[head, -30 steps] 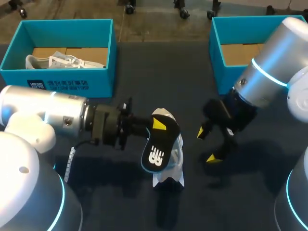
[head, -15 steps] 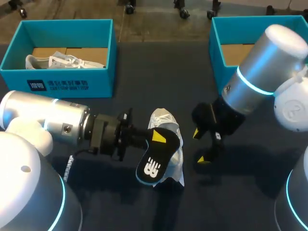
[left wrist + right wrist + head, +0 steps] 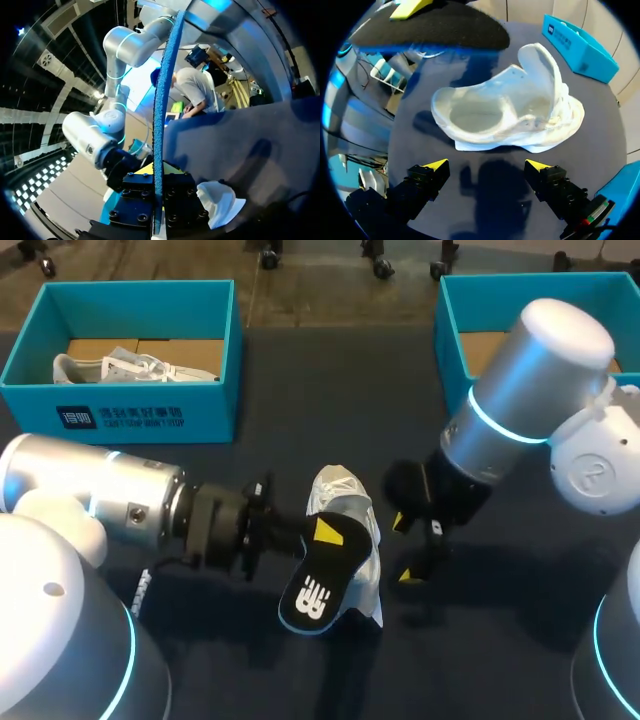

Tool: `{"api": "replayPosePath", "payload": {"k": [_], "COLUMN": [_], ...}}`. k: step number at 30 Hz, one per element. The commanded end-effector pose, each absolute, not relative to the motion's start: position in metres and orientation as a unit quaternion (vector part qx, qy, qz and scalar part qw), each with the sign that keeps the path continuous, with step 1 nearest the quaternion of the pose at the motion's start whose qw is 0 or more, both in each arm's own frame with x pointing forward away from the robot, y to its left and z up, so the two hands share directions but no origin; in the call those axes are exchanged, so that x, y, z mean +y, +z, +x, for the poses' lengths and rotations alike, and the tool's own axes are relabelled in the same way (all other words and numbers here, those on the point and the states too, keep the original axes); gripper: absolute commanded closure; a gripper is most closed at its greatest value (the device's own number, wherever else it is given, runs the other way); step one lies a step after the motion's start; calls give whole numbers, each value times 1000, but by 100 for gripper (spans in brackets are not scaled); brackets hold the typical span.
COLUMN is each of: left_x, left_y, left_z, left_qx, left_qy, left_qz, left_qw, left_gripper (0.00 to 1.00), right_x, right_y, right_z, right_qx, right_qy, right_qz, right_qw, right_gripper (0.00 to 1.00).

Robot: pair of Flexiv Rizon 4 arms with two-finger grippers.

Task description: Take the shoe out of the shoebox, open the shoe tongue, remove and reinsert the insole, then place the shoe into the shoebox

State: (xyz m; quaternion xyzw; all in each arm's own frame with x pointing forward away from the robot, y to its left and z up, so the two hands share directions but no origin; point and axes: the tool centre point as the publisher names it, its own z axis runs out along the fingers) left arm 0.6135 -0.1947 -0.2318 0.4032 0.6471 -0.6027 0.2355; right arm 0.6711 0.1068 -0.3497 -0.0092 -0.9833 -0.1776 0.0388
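Dark desk [image 3: 300, 370] is bearing the white mesh shoe [image 3: 345, 502]; my left jaws are pinching its black foam insole [image 3: 318, 585] for reinsertion, right jaws spread.

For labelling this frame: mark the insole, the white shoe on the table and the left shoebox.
insole [image 3: 330, 565]: head view, its black face, just off the logo.
white shoe [image 3: 492, 114]: right wrist view, the bare floor inside its opening.
left shoebox [image 3: 205, 412]: head view, its front wall.
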Motion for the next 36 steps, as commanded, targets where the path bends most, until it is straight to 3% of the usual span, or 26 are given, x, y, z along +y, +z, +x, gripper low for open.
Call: {"api": "replayPosePath", "payload": {"k": [1, 23, 36], "left_x": [-198, -198, -206], "left_y": [-242, -249, -267], "left_z": [615, 605, 613], "left_qx": [644, 664, 652], "left_qy": [-610, -613, -671], "left_qz": [401, 374, 315], "left_qw": [228, 211, 157], "left_gripper": [100, 100, 100], "right_x": [121, 123, 123], "right_y": [-355, -362, -362], "right_z": [668, 662, 662], "right_qx": [-987, -987, -987], "right_qy": [-158, -159, -159], "right_qz": [-13, -28, -28], "right_qw": [30, 11, 11], "right_gripper": [0, 0, 0]}}
